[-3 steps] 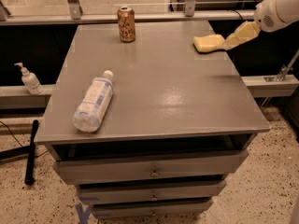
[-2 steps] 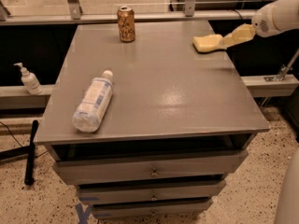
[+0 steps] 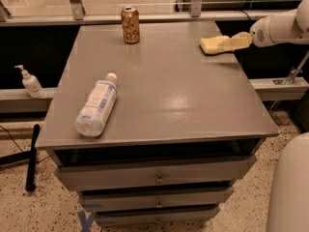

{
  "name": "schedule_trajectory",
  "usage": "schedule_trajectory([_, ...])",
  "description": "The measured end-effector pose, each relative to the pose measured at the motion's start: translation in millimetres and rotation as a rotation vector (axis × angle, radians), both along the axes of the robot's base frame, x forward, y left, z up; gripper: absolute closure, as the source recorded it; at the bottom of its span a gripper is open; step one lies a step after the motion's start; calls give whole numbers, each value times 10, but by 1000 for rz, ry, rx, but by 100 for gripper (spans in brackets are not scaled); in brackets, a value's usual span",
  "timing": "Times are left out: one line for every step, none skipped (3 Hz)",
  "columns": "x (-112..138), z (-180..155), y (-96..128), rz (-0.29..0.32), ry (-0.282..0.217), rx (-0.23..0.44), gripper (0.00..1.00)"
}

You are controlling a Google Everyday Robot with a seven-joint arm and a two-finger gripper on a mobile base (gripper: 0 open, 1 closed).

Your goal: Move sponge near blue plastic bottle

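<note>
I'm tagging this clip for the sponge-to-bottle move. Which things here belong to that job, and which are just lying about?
Job: sponge, far right of the tabletop; blue plastic bottle, lying near the front left; claw, at the sponge.
Lying about: drink can, far edge; pump dispenser, left ledge; black handle on the floor.

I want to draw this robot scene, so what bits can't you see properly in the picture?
One camera view only:
1. Whether the gripper, at the far right corner of the table, really grips the sponge: they overlap there.
2. The arm: cut off by the right edge.
3. Words on the can and the blue plastic bottle: too small.
4. Inside the gap under the table: too dark.
</note>
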State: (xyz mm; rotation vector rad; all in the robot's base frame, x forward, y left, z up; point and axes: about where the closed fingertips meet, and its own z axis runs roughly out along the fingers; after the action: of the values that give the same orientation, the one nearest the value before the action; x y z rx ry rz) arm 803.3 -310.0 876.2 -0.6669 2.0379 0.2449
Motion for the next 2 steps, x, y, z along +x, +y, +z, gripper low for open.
schedule_trajectory([77,-179,115,21,18,40,0])
schedule_trajectory([97,-269,283,69,26,58,16])
